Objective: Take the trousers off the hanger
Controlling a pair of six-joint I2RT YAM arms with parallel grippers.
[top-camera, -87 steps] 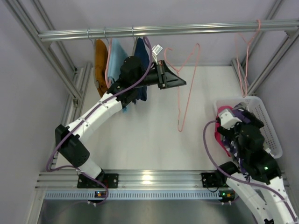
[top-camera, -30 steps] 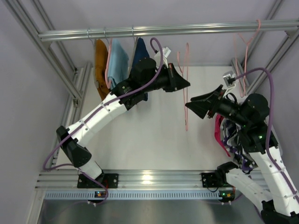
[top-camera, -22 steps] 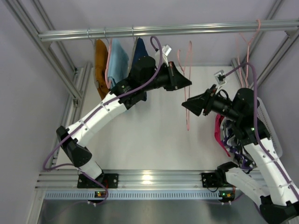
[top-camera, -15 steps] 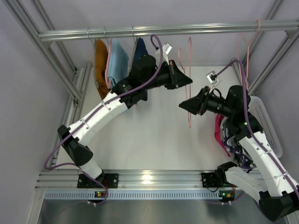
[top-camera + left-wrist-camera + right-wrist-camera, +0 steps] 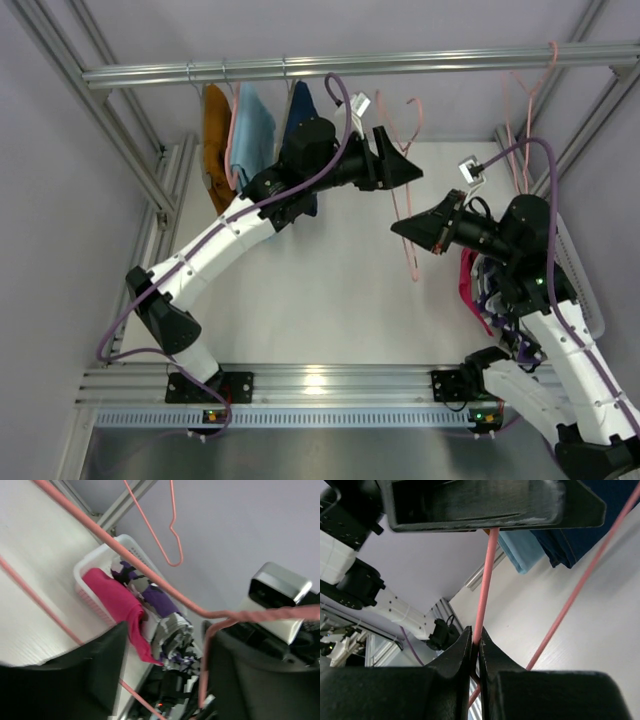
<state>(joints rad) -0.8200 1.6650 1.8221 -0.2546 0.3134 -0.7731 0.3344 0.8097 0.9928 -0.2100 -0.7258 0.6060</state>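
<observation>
Magenta trousers (image 5: 466,288) (edge only) peek past right arm (image 5: 548,312).

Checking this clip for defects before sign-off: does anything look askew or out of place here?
The empty pink hanger is off the rail, tilted, and pinched in the right gripper. The magenta trousers spill over the white basket's rim instead of lying inside. Nothing looks damaged.

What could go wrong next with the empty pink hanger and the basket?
1. The right tool pinches the empty pink wire hanger on one thin wire, so it may swivel or slip free.
2. The plain magenta trousers drape over the rim of the white plastic basket beside the right arm, so that arm might drag them out.
</observation>
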